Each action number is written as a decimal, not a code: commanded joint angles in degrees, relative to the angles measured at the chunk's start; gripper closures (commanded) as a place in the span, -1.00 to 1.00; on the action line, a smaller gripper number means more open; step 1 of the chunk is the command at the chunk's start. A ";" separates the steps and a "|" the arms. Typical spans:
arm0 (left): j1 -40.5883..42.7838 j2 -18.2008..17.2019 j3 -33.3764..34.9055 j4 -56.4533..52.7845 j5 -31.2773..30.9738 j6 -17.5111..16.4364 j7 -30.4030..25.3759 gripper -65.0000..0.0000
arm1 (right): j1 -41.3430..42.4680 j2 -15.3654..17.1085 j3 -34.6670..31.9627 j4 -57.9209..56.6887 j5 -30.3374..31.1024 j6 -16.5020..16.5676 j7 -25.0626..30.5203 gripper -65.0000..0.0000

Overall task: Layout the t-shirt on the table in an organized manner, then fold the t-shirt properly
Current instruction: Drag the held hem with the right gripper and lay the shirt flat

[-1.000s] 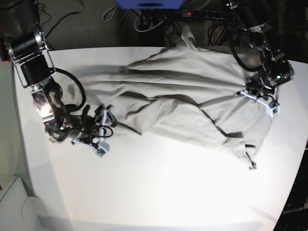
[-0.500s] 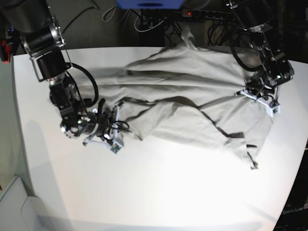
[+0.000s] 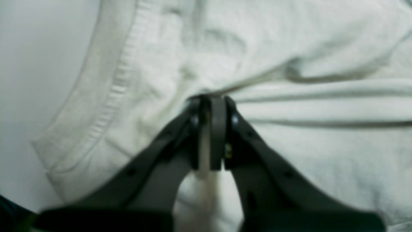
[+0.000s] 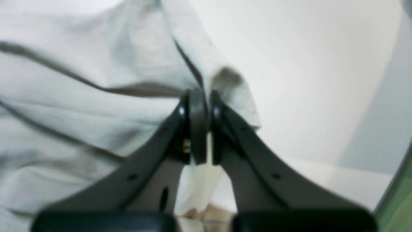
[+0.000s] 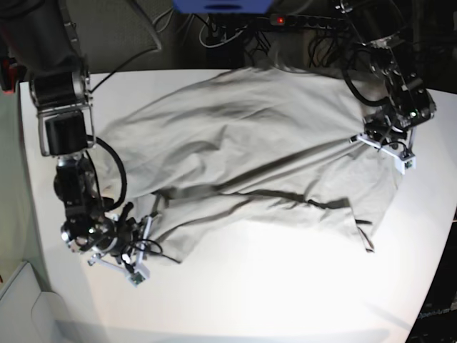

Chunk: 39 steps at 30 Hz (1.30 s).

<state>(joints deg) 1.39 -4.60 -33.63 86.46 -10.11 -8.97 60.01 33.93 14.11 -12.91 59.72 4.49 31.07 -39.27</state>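
My left gripper [image 3: 210, 106]: jaws pinched shut on a fold of the t-shirt [image 3: 289, 42], arm reaching in from the far table edge. My right gripper [image 4: 202, 100]: jaws clamped on the cloth's edge, arm bent low, wrist near the tabletop.

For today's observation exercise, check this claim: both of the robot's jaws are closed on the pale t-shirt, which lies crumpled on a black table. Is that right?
Not quite. The table is white, not black, as the base view shows. The rest holds: the left gripper and the right gripper each have their jaws closed on the pale t-shirt, which lies crumpled on it.
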 commanded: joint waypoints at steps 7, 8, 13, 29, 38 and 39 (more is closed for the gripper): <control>-0.55 -0.45 -0.09 1.15 -0.05 0.31 0.43 0.87 | 13.76 0.35 0.38 -19.94 0.65 -1.31 12.41 1.00; -0.55 -0.45 -0.09 1.15 -0.05 0.31 0.43 0.87 | 15.52 0.35 0.38 -23.02 0.74 -2.45 13.99 1.00; -0.46 -0.45 -0.09 1.15 -0.13 0.31 0.43 0.87 | 20.70 1.67 0.38 -33.48 0.74 -5.00 22.61 1.00; -0.55 -0.45 -0.09 1.15 -0.13 0.31 0.52 0.87 | 20.97 0.09 0.12 -33.92 0.48 -11.69 32.10 0.78; -1.70 -0.54 -0.18 1.24 -0.13 0.23 0.52 0.87 | 16.05 1.85 0.38 -28.74 0.83 -11.60 26.04 -0.09; -1.70 -0.54 -0.18 1.68 -0.13 0.23 0.52 0.87 | 14.46 1.85 0.47 -26.27 0.91 -11.60 24.45 -0.10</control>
<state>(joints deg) 0.54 -4.60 -33.69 86.76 -10.04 -8.97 61.08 46.06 15.40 -12.78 32.45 4.89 19.62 -16.80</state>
